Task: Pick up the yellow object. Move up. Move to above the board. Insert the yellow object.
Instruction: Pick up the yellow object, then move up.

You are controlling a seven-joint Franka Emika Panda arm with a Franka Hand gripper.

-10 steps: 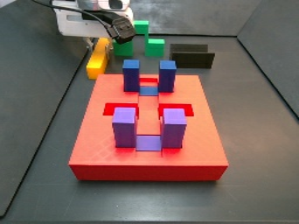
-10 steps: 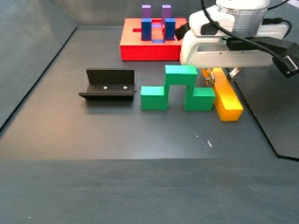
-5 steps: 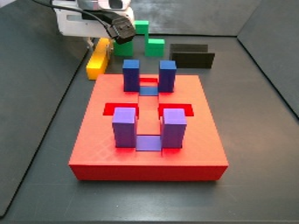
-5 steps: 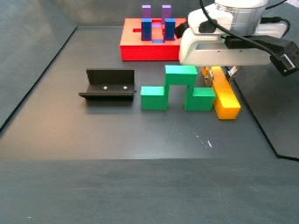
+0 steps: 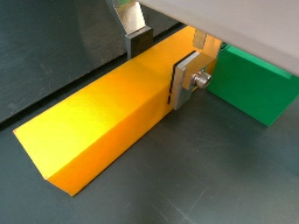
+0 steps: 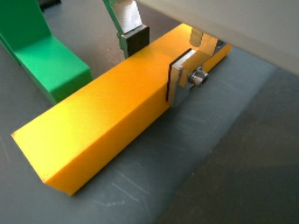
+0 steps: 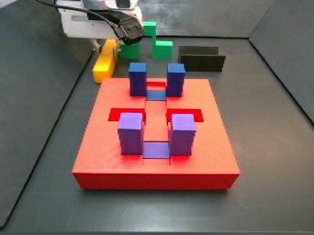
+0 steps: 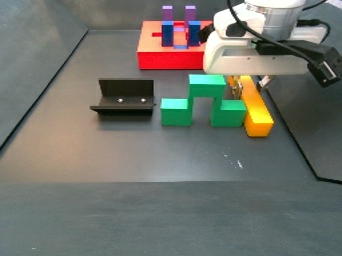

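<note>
Little has changed over the last second: the gripper (image 5: 162, 59) stays low over the yellow object (image 5: 111, 118). In both wrist views the flat silver fingers (image 6: 184, 75) clamp the smooth, matte yellow-orange bar across its width near its middle. The bar lies on the dark grey worktop (image 8: 147, 160) just beside the glossy green blocks (image 8: 205, 100). Nearby stands the dark L-shaped fixture (image 8: 122, 98). Farther off sits the board (image 7: 156, 138), a flat red slab with recessed slots and upright blue and purple blocks (image 7: 131, 134).
</note>
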